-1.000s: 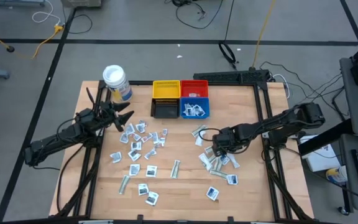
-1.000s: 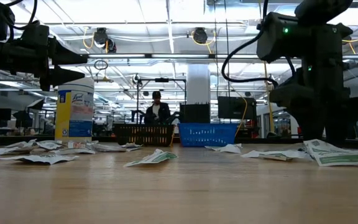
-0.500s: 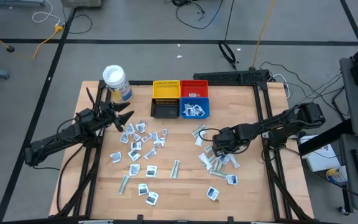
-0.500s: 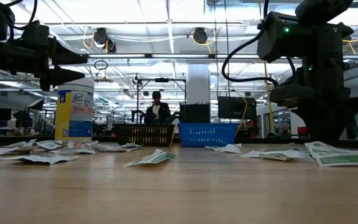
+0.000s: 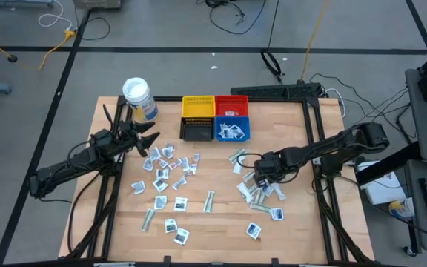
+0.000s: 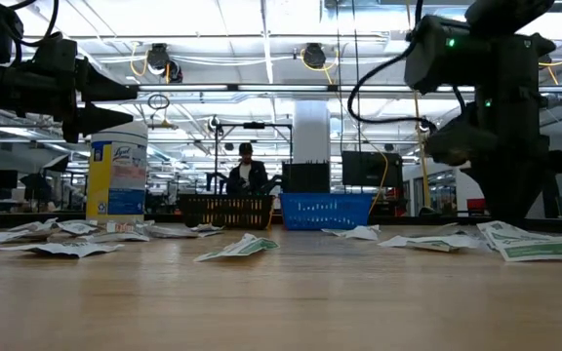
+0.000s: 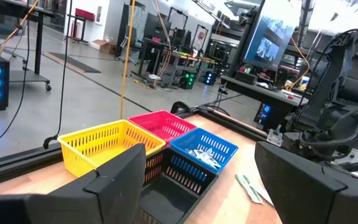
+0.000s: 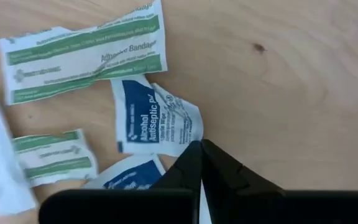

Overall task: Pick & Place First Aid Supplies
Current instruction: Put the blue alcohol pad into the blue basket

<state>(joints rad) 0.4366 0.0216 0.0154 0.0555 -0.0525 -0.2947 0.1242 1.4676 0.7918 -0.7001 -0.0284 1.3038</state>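
While the right gripper (image 8: 201, 155) sits low over the right-hand heap of first aid supplies (image 5: 262, 191), its two dark fingers are pressed tip to tip, with no gap between them. A second ago the fingers stood apart over the same heap; the closing is the one clear change. In the right wrist view the tips meet at the lower edge of an alcohol antiseptic packet (image 8: 156, 118), blue and white, lying flat on the table (image 5: 221, 222). Whether a corner of it is pinched cannot be told; the packet is not lifted. Judgement: a pick attempt just made, grip unconfirmed until the arm rises.

Around the tips:
- two green-striped bandage strips (image 8: 82, 53), one long, one short, flat on the wood
- another blue packet, partly under the fingers

Farther across, the main scatter of packets (image 5: 170, 169) lies mid-table, none displaced against the earlier high view. Left gripper (image 5: 145, 142) hovers at the left edge of that scatter, fingers spread wide, holding nothing, unmoved from before.

At the far side:
- yellow bin (image 5: 198, 107), red bin (image 5: 232, 105), black bin (image 5: 196, 130) and blue bin (image 5: 233, 131) in a square block
- blue and red bins hold a few packets
- white-lidded jar (image 5: 138, 98) at the far left corner

Beyond the table, a person (image 6: 246, 171) in the room.
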